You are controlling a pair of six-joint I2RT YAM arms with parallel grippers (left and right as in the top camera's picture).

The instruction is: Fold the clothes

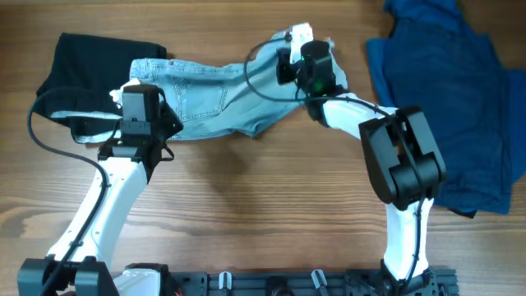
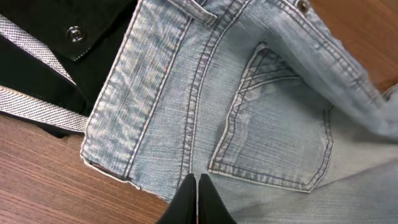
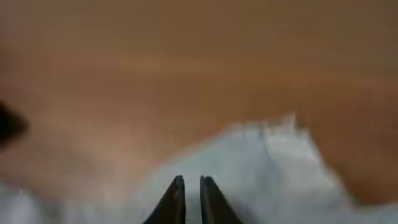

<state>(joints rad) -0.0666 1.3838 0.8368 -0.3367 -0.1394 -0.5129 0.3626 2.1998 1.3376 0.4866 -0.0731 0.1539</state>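
The left arm [image 1: 99, 201] goes up from its base and leans forward, with the wrist pointing down. The left gripper [image 2: 197, 190] has its two fingers pressed together, with no gap. The right arm [image 1: 403, 160] is bent at the elbow and reaches forward and to the left. The right gripper [image 3: 189, 190] has its fingers almost together, with only a thin slit between them; its wrist view is blurred.

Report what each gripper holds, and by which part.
Left gripper: nothing; it is shut above the denim shorts. Right gripper: apparently the same shorts' opposite end; its view is too blurred to confirm.
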